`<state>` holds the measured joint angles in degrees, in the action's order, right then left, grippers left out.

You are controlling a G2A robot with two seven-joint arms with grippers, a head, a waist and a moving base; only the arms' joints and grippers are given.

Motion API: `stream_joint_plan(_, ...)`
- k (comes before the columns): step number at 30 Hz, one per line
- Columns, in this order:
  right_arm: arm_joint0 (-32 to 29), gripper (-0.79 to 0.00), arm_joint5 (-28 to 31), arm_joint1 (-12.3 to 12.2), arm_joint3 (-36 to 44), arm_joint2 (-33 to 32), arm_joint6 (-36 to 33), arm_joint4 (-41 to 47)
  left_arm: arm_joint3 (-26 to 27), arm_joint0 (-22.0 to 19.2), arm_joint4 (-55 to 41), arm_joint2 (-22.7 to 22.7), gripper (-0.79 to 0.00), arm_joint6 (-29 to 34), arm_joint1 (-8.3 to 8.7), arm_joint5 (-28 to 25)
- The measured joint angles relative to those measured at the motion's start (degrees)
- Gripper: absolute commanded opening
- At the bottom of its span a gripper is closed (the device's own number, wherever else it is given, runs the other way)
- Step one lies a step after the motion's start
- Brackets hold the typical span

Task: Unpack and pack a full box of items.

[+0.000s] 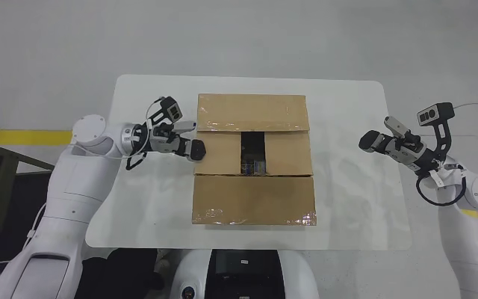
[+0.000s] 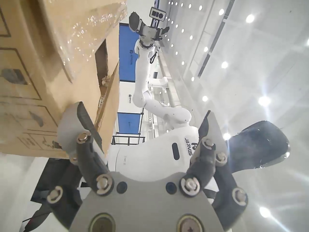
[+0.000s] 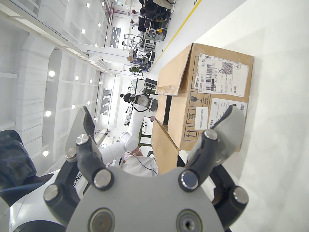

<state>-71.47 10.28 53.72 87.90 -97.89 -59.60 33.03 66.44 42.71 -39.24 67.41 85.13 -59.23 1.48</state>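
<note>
- Top view: cardboard box (image 1: 254, 198) sits mid white table (image 1: 351, 217). Near long flap is folded out to the near side, far one is folded in over the box top, short inner flaps mostly down w/ a dark gap (image 1: 253, 153) between them. Stuff inside is too dark to make out. Left gripper (image 1: 196, 149) is right at the box's left edge. Right gripper (image 1: 367, 140) hangs over the table's right part, well apart from the box. Grey floor (image 1: 60, 45) all round, yellow line (image 1: 33, 137) on it off to the left.
- Left wrist view: left gripper (image 2: 143, 112) has its fingers spread wide, nothing between them. One finger (image 2: 79, 119) is just beside a flap edge of the box (image 2: 29, 73), touching or not idk. Crinkly clear tape (image 2: 96, 18) on a flap. Behind it: white ceiling w/ round lights (image 2: 249, 18), blue wall panels (image 2: 126, 54).
- Right wrist view: right gripper (image 3: 159, 112) fingers also wide apart, holding nothing. Box end w/ a white shipping label (image 3: 221, 74) faces it, standing on the plain white tabletop (image 3: 277, 85). Yellow floor line (image 3: 190, 10) runs past the table, desks (image 3: 149, 32) & gear at the back of a bright white hall.
</note>
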Motion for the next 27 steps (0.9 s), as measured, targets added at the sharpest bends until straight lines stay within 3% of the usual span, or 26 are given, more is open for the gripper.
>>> stream_joint_plan(27, 0.0, 0.0, 0.0, 0.0, 0.0, 0.0, 0.0, 0.0, -9.55, -11.46, -9.86, -4.27, 0.0, -2.1, -3.7, -5.84)
